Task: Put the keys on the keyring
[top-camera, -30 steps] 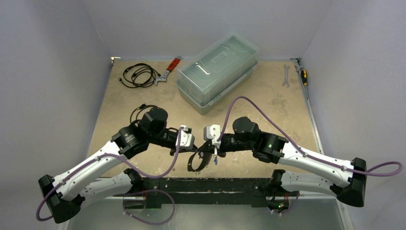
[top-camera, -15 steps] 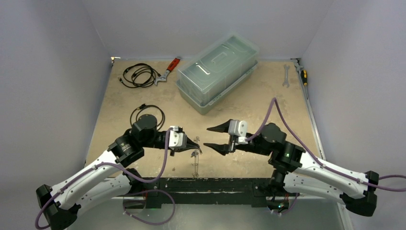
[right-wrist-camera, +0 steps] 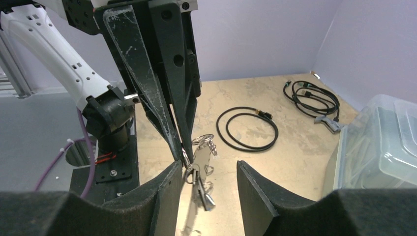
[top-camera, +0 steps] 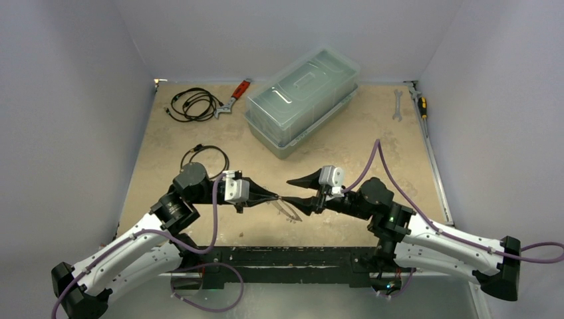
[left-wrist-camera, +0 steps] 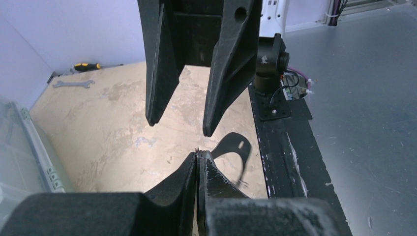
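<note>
My left gripper (top-camera: 275, 197) is shut on the rim of the keyring (top-camera: 287, 209), a thin whitish hoop that hangs from its tips above the table. In the right wrist view the keyring (right-wrist-camera: 200, 156) dangles edge-on from the left gripper's shut fingertips (right-wrist-camera: 184, 147), with small metal rings on it. A shiny silver metal piece (right-wrist-camera: 205, 197), blurred, hangs at its bottom. My right gripper (top-camera: 299, 195) is open and faces the left one. Its fingers (right-wrist-camera: 167, 191) stand on either side of the hanging ring, the left one almost touching it. In the left wrist view only a metal sliver shows between my shut tips (left-wrist-camera: 196, 156).
A clear lidded plastic box (top-camera: 302, 100) stands at the back middle. A coiled black cable (top-camera: 193, 104) and a red-handled wrench (top-camera: 234, 96) lie at the back left. A black cable loop (top-camera: 206, 156) lies behind the left arm. A spanner (top-camera: 397, 104) and a screwdriver (top-camera: 421, 101) lie at the back right.
</note>
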`<action>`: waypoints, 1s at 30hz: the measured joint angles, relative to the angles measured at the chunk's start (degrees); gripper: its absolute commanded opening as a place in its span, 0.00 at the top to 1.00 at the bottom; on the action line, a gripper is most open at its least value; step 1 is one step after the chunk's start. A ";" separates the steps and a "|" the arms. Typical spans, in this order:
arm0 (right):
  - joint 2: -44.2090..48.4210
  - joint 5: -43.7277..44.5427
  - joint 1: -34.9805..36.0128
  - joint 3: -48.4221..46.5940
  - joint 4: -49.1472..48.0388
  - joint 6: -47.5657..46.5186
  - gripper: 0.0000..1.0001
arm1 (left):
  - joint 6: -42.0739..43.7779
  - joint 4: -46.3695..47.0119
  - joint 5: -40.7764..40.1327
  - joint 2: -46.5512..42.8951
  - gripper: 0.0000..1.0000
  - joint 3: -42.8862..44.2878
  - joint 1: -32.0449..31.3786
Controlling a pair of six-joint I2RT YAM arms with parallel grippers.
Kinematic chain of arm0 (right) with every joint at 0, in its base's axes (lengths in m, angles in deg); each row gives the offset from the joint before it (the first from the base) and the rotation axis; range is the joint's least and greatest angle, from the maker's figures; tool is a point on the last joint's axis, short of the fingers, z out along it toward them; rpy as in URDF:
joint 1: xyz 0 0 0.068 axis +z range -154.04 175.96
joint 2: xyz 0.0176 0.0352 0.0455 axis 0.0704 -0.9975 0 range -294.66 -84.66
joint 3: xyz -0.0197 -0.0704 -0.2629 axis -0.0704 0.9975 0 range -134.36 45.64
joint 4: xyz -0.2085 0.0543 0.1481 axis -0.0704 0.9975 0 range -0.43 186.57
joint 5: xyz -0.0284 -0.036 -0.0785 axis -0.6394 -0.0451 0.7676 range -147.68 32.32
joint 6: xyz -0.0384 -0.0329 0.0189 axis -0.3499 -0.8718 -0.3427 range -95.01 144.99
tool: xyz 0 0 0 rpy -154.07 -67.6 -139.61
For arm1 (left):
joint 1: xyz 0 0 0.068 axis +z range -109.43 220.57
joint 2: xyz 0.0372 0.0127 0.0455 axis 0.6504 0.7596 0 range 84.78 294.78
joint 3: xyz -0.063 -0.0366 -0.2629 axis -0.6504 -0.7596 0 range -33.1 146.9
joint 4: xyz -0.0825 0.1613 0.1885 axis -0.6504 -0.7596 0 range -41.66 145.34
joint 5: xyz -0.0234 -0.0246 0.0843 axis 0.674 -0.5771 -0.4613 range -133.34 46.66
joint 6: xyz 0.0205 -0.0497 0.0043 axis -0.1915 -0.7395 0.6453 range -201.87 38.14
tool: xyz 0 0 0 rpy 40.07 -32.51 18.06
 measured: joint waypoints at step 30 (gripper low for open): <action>-6.75 -7.15 -0.04 0.70 0.09 0.83 0.70 | -1.90 2.91 4.46 -0.81 1.00 -0.04 0.33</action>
